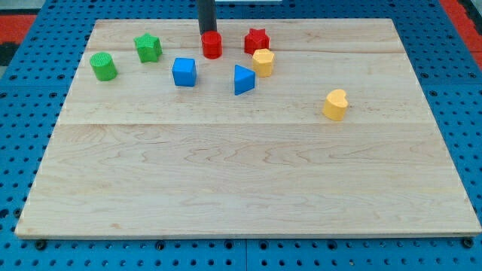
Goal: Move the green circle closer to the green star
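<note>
The green circle (103, 66) sits near the board's upper left. The green star (148, 48) stands up and to its right, a short gap between them. My rod comes down from the view's top and my tip (207, 32) ends just behind the red cylinder (212, 45), touching or nearly touching it. The tip is well to the right of both green blocks.
A blue cube (184, 72), a blue triangular block (242, 79), a red star (256, 41) and a yellow hexagonal block (263, 61) cluster near the top middle. A yellow heart-like block (336, 105) stands alone at the right. The wooden board (248, 188) lies on a blue pegboard.
</note>
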Available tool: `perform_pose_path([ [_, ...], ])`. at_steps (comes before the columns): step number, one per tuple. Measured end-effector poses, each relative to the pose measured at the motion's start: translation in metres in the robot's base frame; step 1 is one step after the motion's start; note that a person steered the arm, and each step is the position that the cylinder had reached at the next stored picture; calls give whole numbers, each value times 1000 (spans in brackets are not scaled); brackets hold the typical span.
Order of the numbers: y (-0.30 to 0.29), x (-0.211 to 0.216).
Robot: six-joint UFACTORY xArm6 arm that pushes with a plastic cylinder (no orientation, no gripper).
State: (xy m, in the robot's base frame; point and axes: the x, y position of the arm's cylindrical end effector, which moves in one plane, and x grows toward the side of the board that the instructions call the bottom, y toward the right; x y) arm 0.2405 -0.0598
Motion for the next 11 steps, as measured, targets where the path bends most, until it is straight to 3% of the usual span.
perform_pose_path([
  [1,-1,22],
  [3,-132,-40],
  [4,-210,-25],
  [5,-245,30],
  [7,-216,116],
  [9,-175,56],
  [11,-118,41],
])
